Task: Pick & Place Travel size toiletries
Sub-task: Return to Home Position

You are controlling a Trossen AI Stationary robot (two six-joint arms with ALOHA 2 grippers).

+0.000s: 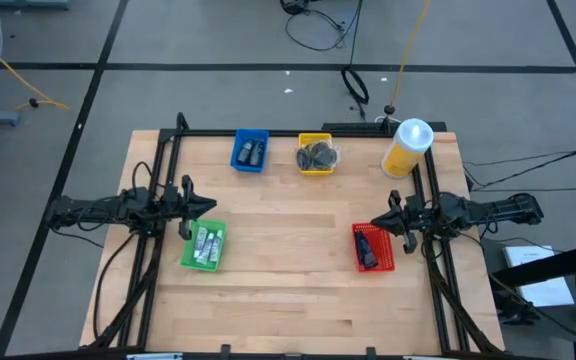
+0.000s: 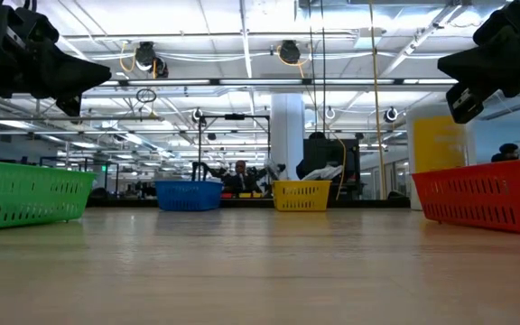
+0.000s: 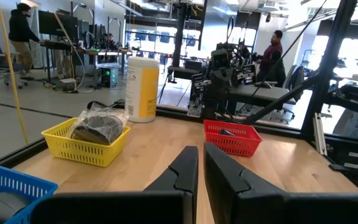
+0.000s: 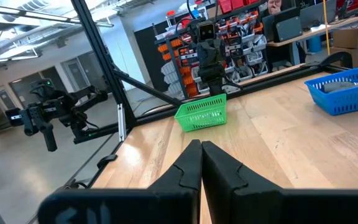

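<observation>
White tubes (image 1: 205, 243) are seen in the green tray (image 1: 186, 264), dark bottles (image 1: 250, 152) in the blue tray (image 1: 238, 165). The left gripper (image 1: 196, 206), by the green tray, and the right gripper (image 1: 392, 220), by the red tray (image 1: 386, 255), are both pressed together, nothing pinched.

— First entry?
— Left arm (image 1: 103, 210), left side of the overhead frame: matte black, slim jointed links, blocky housings at the joints.
— Second?
— Right arm (image 1: 488, 209), right side of the same frame: identical black finish and build.
— End fittings?
— Left gripper (image 3: 201, 154) and right gripper (image 4: 201, 147): two dark fingers (image 3: 182, 174) each, flat-sided and angular. They taper to blunt tips from a wide black crossbar at the lower edge.
</observation>
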